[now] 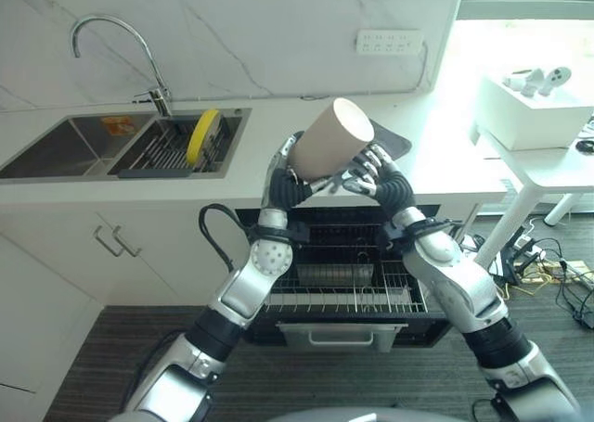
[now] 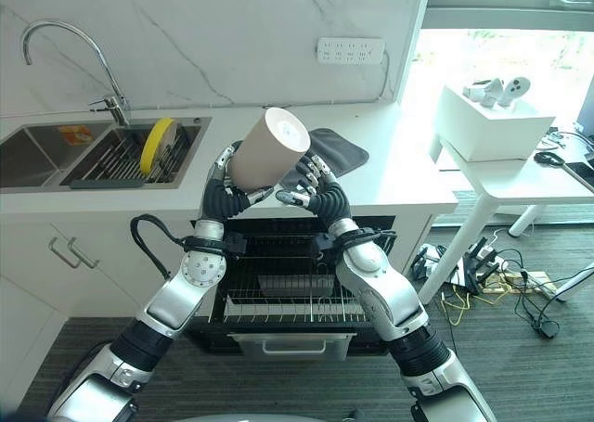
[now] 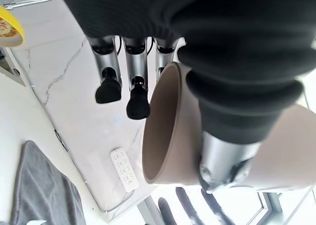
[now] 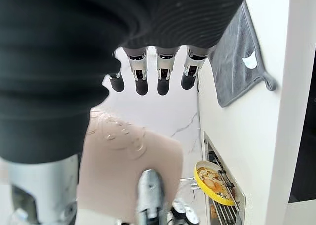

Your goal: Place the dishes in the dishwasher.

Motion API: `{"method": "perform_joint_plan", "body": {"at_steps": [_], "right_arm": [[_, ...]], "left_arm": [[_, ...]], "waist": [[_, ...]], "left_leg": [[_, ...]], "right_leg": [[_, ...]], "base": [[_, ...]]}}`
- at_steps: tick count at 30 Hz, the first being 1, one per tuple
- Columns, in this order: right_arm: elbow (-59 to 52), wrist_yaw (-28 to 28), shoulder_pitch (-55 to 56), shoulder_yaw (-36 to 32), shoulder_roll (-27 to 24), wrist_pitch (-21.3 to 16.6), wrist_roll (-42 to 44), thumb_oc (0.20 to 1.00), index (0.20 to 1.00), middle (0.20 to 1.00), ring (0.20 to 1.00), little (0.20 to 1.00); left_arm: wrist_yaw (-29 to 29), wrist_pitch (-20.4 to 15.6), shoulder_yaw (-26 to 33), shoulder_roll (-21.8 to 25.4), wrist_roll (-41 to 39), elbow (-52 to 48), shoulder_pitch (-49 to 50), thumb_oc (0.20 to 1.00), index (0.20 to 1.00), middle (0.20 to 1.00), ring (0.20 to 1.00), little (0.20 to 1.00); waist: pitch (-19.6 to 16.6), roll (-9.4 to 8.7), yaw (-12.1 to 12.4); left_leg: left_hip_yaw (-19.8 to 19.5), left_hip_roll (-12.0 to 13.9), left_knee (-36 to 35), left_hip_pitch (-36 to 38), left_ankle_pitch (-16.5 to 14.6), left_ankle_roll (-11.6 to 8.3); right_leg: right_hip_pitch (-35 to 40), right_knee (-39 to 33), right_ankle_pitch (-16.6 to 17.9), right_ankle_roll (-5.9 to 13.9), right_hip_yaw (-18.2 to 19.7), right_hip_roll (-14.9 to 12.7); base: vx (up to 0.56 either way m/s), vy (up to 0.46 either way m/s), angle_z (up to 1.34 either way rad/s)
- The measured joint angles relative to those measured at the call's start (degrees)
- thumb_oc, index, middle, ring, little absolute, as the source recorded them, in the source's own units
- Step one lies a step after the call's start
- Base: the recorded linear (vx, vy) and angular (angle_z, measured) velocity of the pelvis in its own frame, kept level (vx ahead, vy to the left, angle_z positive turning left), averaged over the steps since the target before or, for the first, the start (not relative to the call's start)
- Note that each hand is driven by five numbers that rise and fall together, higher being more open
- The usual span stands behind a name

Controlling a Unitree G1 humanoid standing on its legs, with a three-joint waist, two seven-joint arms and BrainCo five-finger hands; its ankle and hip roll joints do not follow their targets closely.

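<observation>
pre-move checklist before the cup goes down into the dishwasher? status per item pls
1. Cup held: ok. The beige cup is up above the counter edge, tilted, its mouth facing down, with the left hand curled round it.
2. Right hand support: cannot tell. It sits against the cup's lower side; its wrist view shows straight fingers, so no firm grip.
3. Dishwasher open: ok. The wire rack is pulled out below the hands.
4. Landing spot: ok. Bare wire shows to the right of a metal basket.
5. Remaining dishes: not ok. A yellow plate stands in the sink rack.
</observation>
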Motion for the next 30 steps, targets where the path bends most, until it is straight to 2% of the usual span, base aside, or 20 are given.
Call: {"method": "perform_joint_plan", "body": {"at_steps": [14,18,30], "right_arm": [[0.1,-3.7,-4.7,-0.1,1.5,-0.2,-0.5,1.000,1.000,1.000,1.000,1.000],[0.1,-4.4,-4.7,-0.1,1.7,-0.3,-0.5,1.000,1.000,1.000,1.000,1.000],[0.1,-4.4,-4.7,-0.1,1.7,-0.3,-0.5,1.000,1.000,1.000,1.000,1.000]], "left_arm": [[-1.2,0.7,-0.8,-0.1,0.0,0.0,0.0,0.200,0.200,0.200,0.200,0.200],[-1.0,0.6,-2.9,-0.3,0.0,1.0,0.1,0.200,0.200,0.200,0.200,0.200],[0.7,-2.2,-4.0,-1.2,0.0,3.0,0.1,0.200,0.200,0.200,0.200,0.200]], "waist": [[0.0,0.03,0.2],[0.0,0.03,0.2],[0.0,0.14,0.2]], "left_leg": [[-0.9,0.0,0.0,-0.2,0.0,-0.05],[-0.8,0.0,0.0,-0.2,0.0,-0.05],[-0.8,0.0,0.0,0.3,0.0,-0.04]], "right_leg": [[0.3,0.0,0.0,0.00,-0.8,0.0],[0.4,0.0,-0.1,0.01,-1.0,0.0],[0.9,0.3,-0.1,0.01,-1.0,0.0]], "base": [[0.00,0.000,0.02],[0.01,0.001,0.02],[0.00,0.000,0.00]]}}
